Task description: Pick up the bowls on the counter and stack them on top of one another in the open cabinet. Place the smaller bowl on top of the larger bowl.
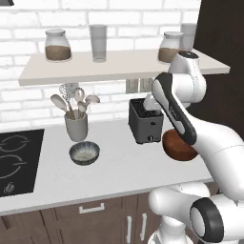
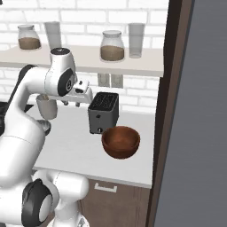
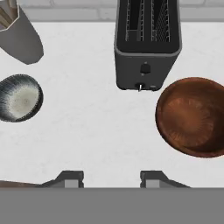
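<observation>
Seemingly empty, the gripper [image 3: 111,177] hangs above the counter [image 3: 100,131] between both bowls.

There are no words, numbers, labels or brand names to read anywhere in these pictures. The toaster [image 3: 147,43], up ahead of the fingers, has a knob and a small lever on its front, but nothing is written on it. The jars [image 2: 111,46] on the shelf have no labels.
</observation>
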You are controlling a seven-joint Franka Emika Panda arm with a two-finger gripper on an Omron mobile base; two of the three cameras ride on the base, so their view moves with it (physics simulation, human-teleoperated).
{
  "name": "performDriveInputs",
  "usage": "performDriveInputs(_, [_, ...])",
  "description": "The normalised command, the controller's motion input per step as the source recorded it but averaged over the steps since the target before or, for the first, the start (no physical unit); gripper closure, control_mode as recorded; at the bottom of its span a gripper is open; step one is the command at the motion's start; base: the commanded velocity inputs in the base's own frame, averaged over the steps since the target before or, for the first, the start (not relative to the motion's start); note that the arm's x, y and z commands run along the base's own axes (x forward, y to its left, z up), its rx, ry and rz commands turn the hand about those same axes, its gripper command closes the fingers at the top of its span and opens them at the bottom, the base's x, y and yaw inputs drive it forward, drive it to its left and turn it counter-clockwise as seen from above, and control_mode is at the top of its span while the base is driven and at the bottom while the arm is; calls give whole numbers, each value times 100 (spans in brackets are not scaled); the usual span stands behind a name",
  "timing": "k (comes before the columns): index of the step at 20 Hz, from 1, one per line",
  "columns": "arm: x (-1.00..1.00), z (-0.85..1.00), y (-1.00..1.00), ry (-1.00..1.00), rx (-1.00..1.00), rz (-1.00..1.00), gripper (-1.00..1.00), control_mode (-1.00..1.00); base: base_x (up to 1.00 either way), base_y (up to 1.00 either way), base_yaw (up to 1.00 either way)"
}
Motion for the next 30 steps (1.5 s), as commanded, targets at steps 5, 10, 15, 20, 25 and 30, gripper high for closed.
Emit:
performDriveInputs(5, [0,-17,20,1,-7,0,-100,-100,0,0,0])
performDriveInputs(10, [0,-56,96,0,-6,-7,-100,-100,0,0,0])
performDriveInputs(15, [4,-60,100,-1,9,-12,-100,-100,0,0,0])
performDriveInputs(20, [16,-71,80,1,20,-8,-100,-100,0,0,0])
performDriveInputs(25, [53,-75,63,2,8,-9,-100,-100,0,0,0])
performDriveInputs(30, [95,-68,47,8,0,-12,-100,-100,0,0,0])
